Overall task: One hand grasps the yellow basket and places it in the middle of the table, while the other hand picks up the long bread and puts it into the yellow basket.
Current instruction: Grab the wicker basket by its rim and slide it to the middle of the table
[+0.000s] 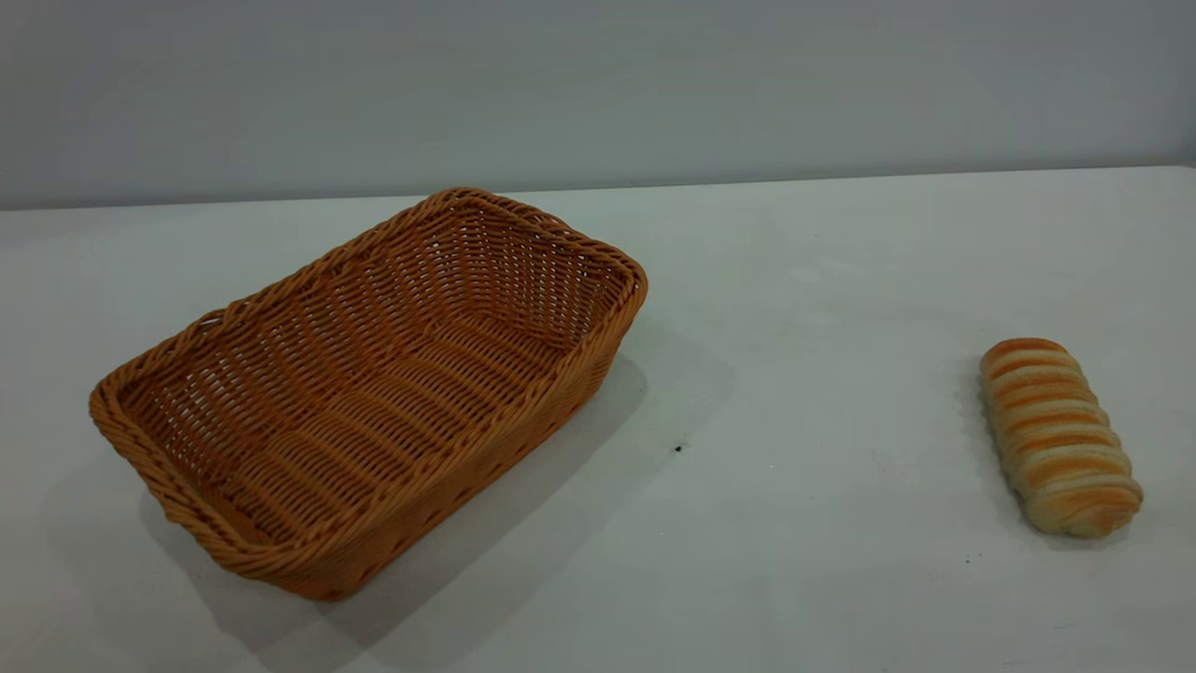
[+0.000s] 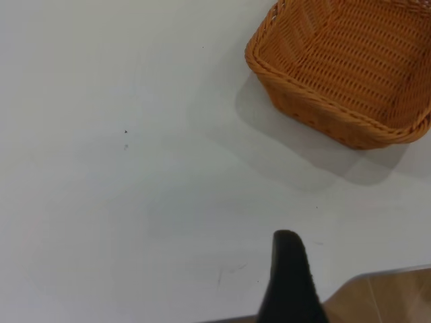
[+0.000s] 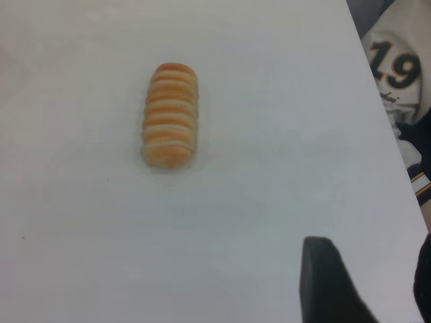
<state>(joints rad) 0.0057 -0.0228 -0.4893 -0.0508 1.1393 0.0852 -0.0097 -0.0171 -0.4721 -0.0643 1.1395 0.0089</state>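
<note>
From the exterior view, the basket sat on the table, turned at an angle, open side up and holding nothing. The bread lay flat on the table well to the right of the basket, apart from it. Neither arm showed in this view.

In the left wrist view, one corner of the basket rested on the table. A single black finger of the left gripper hung over bare table, well clear of the basket and touching nothing; that gripper was open.

In the right wrist view, the bread lay alone on the table. The right gripper hung well clear of it, its two fingers apart and holding nothing. Beyond the table edge lay a white cloth printed 19.
</note>
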